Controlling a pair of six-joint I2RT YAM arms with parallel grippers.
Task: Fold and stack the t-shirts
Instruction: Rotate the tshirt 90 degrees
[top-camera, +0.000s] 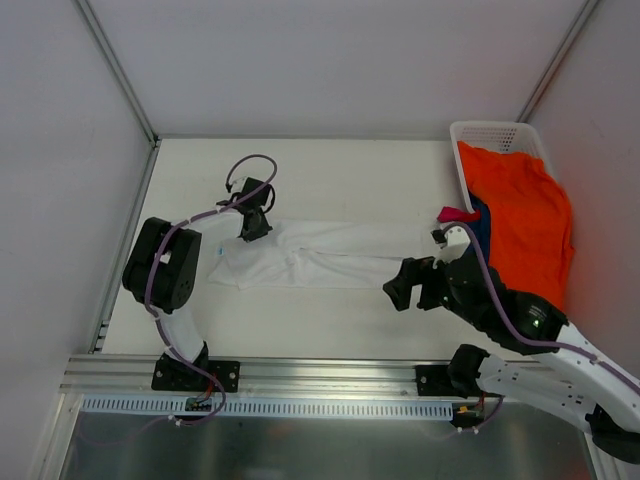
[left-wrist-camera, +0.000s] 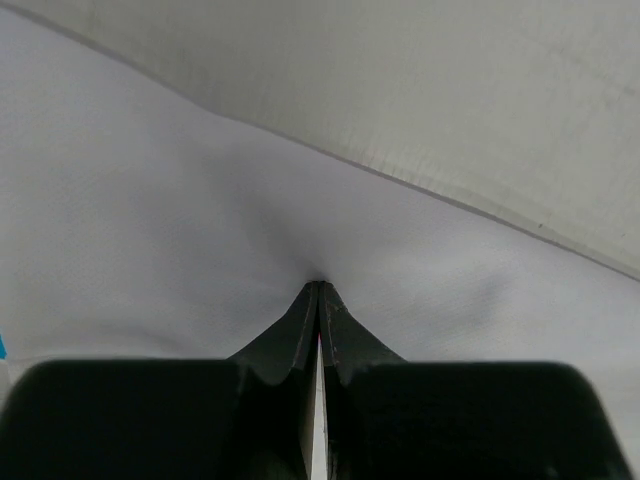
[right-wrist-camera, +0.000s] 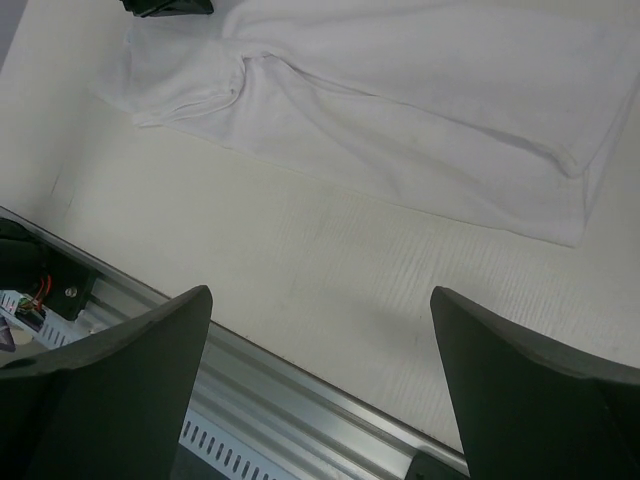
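A white t-shirt (top-camera: 320, 258) lies stretched sideways across the middle of the table, partly folded lengthwise. My left gripper (top-camera: 255, 228) is at its far-left edge, and the left wrist view shows this gripper (left-wrist-camera: 319, 285) shut on a pucker of the white t-shirt (left-wrist-camera: 150, 220). My right gripper (top-camera: 393, 285) hovers open just past the shirt's near-right end. In its wrist view the right gripper (right-wrist-camera: 320, 292) has only bare table between its fingers, and the white t-shirt (right-wrist-camera: 400, 80) lies farther out. An orange t-shirt (top-camera: 525, 220), a navy one (top-camera: 482, 222) and a magenta one (top-camera: 457, 214) are heaped at the basket.
A white lattice basket (top-camera: 490, 130) stands in the far-right corner, with the orange shirt spilling over its near side. A metal rail (right-wrist-camera: 300, 390) runs along the table's near edge. White walls close in the left, far and right sides.
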